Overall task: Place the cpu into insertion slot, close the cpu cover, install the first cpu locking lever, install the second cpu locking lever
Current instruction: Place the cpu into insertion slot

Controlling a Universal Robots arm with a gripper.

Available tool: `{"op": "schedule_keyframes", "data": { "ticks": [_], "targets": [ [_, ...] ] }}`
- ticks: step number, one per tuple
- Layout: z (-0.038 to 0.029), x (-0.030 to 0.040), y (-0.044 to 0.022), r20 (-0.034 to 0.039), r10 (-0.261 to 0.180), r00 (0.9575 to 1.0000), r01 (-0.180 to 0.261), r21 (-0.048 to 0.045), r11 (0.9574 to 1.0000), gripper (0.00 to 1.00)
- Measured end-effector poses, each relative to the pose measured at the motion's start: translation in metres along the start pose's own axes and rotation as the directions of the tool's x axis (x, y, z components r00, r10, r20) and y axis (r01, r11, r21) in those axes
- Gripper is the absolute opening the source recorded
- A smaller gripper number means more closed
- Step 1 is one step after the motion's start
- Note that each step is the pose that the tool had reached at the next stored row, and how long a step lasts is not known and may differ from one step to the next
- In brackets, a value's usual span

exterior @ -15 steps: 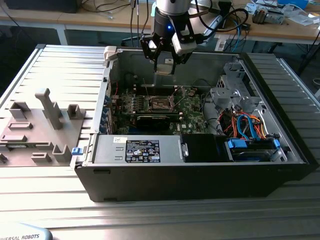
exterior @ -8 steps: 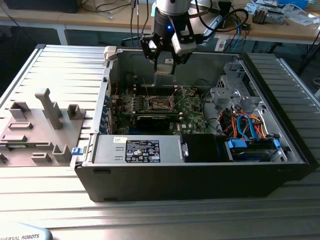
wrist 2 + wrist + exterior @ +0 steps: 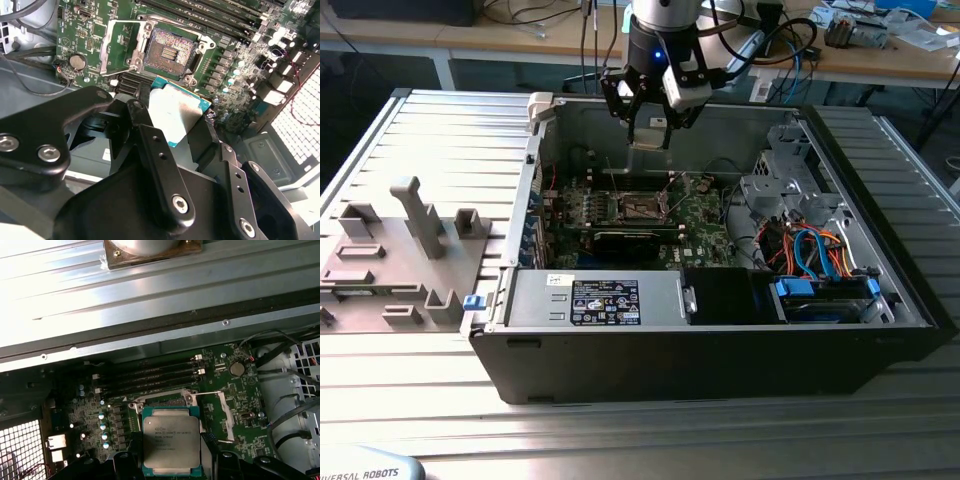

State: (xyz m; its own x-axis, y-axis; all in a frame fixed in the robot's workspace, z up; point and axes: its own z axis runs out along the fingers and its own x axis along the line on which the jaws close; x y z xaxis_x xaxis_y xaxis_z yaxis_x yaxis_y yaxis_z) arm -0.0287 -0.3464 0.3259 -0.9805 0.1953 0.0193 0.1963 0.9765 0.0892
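Fig. My end effector (image 3: 649, 130) pinches the cpu (image 3: 171, 442) by its edges above the bare insertion slot (image 3: 170, 50); the cpu cover (image 3: 119, 46) stands open. A good placement likely needs the chip level and corner-aligned.

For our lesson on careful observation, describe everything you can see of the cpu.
The cpu is a flat square chip: a dull silver-grey metal top with faint print, on a green-edged base. The gripper is shut on it, black fingers against two opposite edges. It hangs above the green circuit board, clear of the open insertion slot and not yet seated in it.
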Motion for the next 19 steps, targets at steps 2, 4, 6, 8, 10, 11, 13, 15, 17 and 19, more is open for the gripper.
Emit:
{"op": "schedule_keyframes", "data": {
  "ticks": [2,4,6,8,10,11,13,15,17,19],
  "targets": [
    [0.0001,0.0,0.0,0.0002,0.003,1.0,-0.003,0.0,1.0,0.54],
    [0.0001,0.0,0.0,0.0005,0.005,1.0,-0.005,-0.0002,1.0,0.54],
    [0.0001,0.0,0.0,0.0007,0.008,1.0,-0.008,-0.0001,1.0,0.54],
    [0.0002,0.0,0.0,0.001,0.012,0.9999,-0.012,-0.0002,0.9999,0.54],
    [0.0003,0.0,0.0,0.0013,0.015,0.9999,-0.015,-0.0003,0.9999,0.54],
    [0.0003,0.0,0.0,0.0015,0.017,0.9999,-0.017,-0.0003,0.9999,0.54],
    [0.0003,0.0,0.0,0.0018,0.02,0.9998,-0.02,-0.0004,0.9998,0.54],
    [0.0004,0.0,0.0,0.002,0.023,0.9997,-0.023,-0.0004,0.9997,0.54],
    [0.0004,0.0,0.0,0.0023,0.026,0.9997,-0.026,-0.0004,0.9997,0.54],
    [0.0004,0.0,0.0,0.0025,0.027,0.9996,-0.027,-0.0005,0.9996,0.54]
  ]
}}
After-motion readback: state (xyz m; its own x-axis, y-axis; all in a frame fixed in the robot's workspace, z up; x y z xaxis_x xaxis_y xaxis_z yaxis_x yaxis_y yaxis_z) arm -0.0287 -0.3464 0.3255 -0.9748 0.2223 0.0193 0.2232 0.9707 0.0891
